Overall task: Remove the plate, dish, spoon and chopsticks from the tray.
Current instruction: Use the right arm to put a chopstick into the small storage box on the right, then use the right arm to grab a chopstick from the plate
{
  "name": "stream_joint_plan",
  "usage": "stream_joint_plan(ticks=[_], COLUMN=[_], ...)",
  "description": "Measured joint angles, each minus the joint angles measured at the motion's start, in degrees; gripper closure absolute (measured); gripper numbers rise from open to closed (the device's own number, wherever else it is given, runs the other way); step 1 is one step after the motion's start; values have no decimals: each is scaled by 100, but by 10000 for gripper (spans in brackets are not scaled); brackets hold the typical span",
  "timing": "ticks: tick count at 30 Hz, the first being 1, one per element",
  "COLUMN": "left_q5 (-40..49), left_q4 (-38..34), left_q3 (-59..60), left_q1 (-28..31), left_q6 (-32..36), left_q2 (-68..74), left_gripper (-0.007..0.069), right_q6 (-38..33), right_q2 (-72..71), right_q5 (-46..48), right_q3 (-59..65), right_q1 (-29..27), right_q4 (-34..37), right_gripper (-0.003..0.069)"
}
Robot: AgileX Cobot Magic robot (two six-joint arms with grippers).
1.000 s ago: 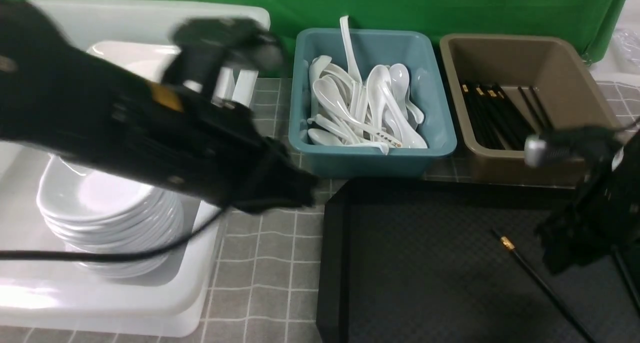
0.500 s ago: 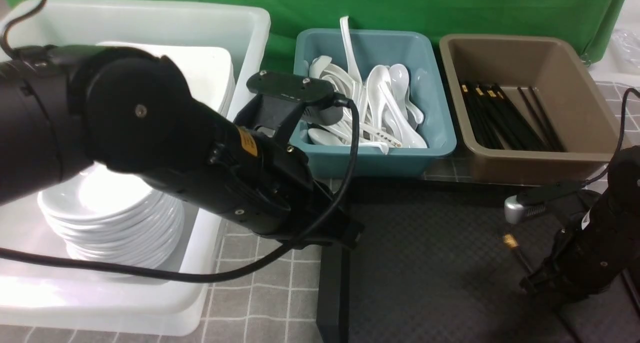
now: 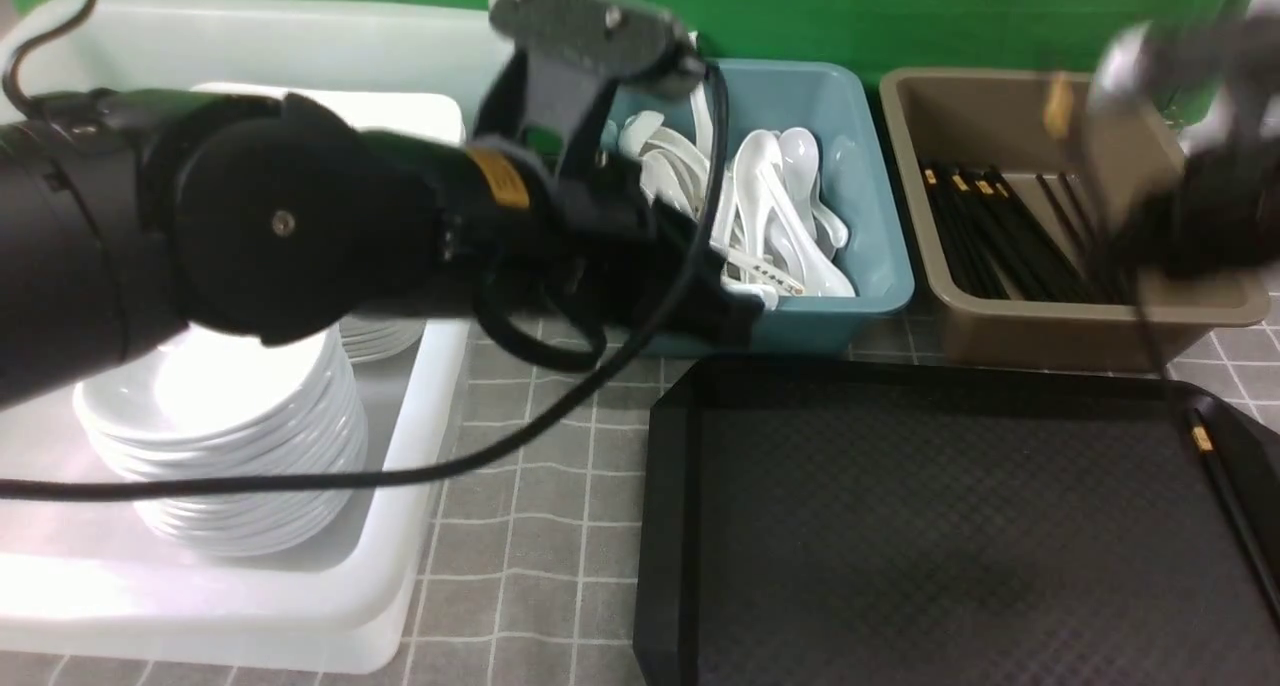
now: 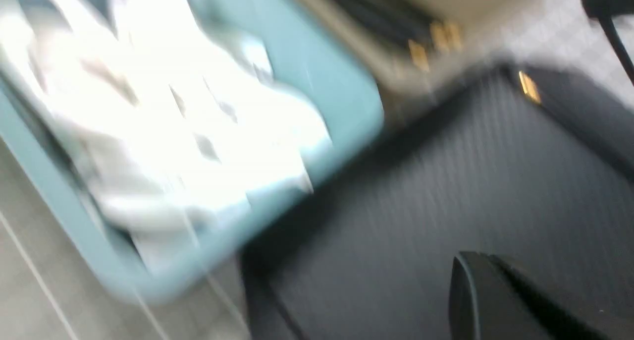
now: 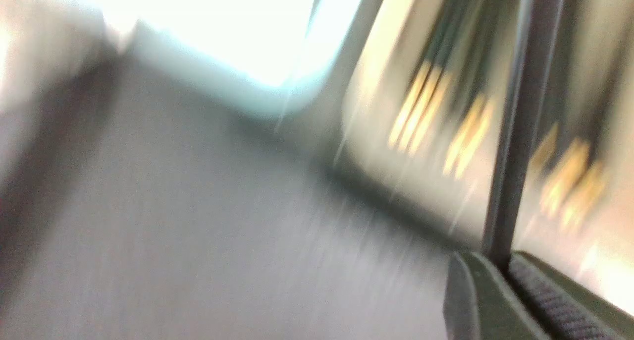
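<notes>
The black tray (image 3: 900, 526) holds one black chopstick (image 3: 1225, 496) with a gold band, lying along its right rim; it also shows in the left wrist view (image 4: 529, 86). My right gripper (image 3: 1180, 226), blurred, is above the brown bin (image 3: 1000, 116). It is shut (image 5: 500, 258) on the other chopstick (image 5: 520, 132), whose gold band (image 3: 1056, 106) points up. My left gripper (image 3: 740, 316) hovers at the blue bin's front edge, its fingers together and empty (image 4: 488, 260). The lettered spoon (image 3: 770, 276) lies in the blue bin. Stacked plates (image 3: 400, 126) and dishes (image 3: 220, 436) sit in the white tub.
The blue bin (image 3: 870, 166) holds several white spoons. The brown bin holds several black chopsticks (image 3: 990, 236). The white tub (image 3: 300, 606) stands at the left on a grey checked cloth (image 3: 540, 506). A green backdrop runs behind. My left arm spans the tub and blue bin.
My right gripper has risen from the tray with one chopstick to above the brown bin. My left arm has lifted and moved back toward the blue bin. The other chopstick now lies at the right rim.
</notes>
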Motion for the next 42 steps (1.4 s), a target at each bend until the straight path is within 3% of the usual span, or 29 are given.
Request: stream_joint_plan(ticks=[6,11,12,13,14,15,18,20,22,23,25,28,31,37,42], left_q5=[-1031,-954,-833,-818,-659,-645,-499,-378,-220,-190,-67,105,279,596,616], left_q4=[0,0,0,0,0,0,0,0,0,0,0,-5,-16,-21,-21], left_q3=[0,0,0,0,0,0,0,0,0,0,0,0,0,0,0], left_q1=[0,0,0,0,0,0,0,0,0,0,0,0,0,0,0], left_q6=[266,273,280,275,217,204,76,58,0,-10,-44,-55,-55,-58,-58], left_q2=[0,5,11,11,11,11,11,11,11,11,11,11,11,11,11], left_gripper=[619,619,619,619,619,619,619,619,619,619,619,619,619,619,619], right_q6=[321,535,602,602,619,619,603,596,494,483,463,497,497,637,607], right_q2=[1191,2238,2467,2483,2564,2564,2298,1979,1541,1502,1166,1053,1129,1311,1471], right_q5=[-1646,-1837,-1787,-1787,-1564,-1528,-377,620,1886,1978,2681,2941,2621,1810,1601], right_q3=[-911,-1348,-1470,-1483,-1568,-1576,-1733,-1776,-1707,-1687,-1311,-499,247,1056,1076], right_q1=[-445,-598,-610,-610,-610,-610,-610,-610,-615,-615,-675,-876,-1107,-1536,-1547], right_q4=[0,0,0,0,0,0,-11,-61,-155,-155,-207,-244,-276,-300,-295], right_gripper=[590,536,463,463,347,335,209,236,372,385,515,607,577,363,333])
